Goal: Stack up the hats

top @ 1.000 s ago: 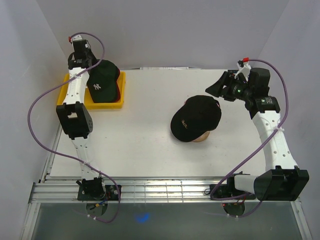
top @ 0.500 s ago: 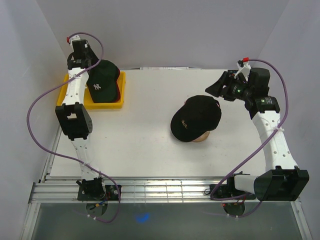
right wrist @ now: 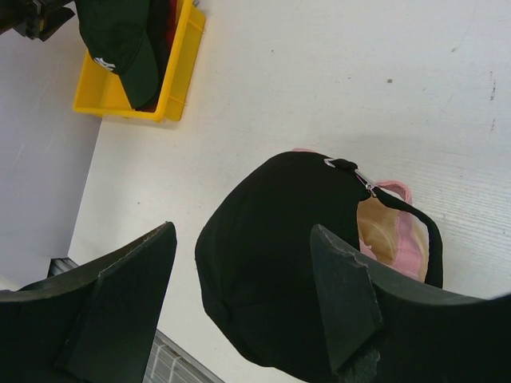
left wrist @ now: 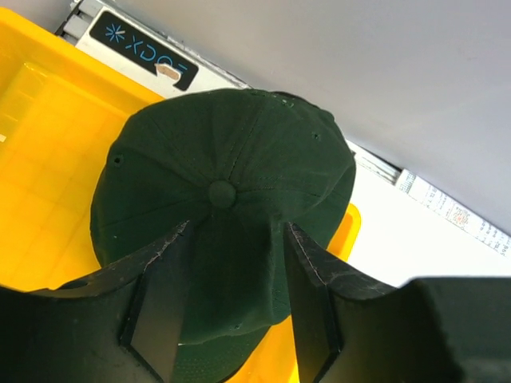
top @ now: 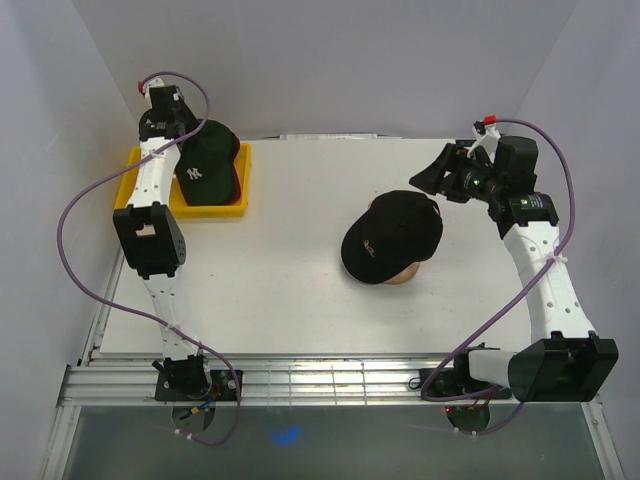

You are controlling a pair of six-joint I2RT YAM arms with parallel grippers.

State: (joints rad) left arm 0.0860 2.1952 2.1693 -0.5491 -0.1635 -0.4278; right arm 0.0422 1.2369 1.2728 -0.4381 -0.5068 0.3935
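Note:
The dark green cap (top: 205,160) with a white NY logo is over the yellow tray (top: 215,208) at the back left. My left gripper (top: 183,140) is closing on it; in the left wrist view the fingers (left wrist: 160,303) are still apart over the cap's (left wrist: 223,159) fabric near the crown. The red cap (top: 237,180) lies under it in the tray, mostly hidden. The black cap (top: 390,235) sits on a beige and pink cap at centre right. My right gripper (top: 422,178) is open and empty, above and behind the black cap (right wrist: 279,263).
The yellow tray (left wrist: 40,136) is against the back left corner by the wall. The right wrist view also shows the tray (right wrist: 120,108), the green cap (right wrist: 120,40) and the beige and pink cap under the black cap. White tabletop lies between tray and black cap.
My left gripper has moved down slightly; the green cap has not moved. The right arm and the black cap have not moved.

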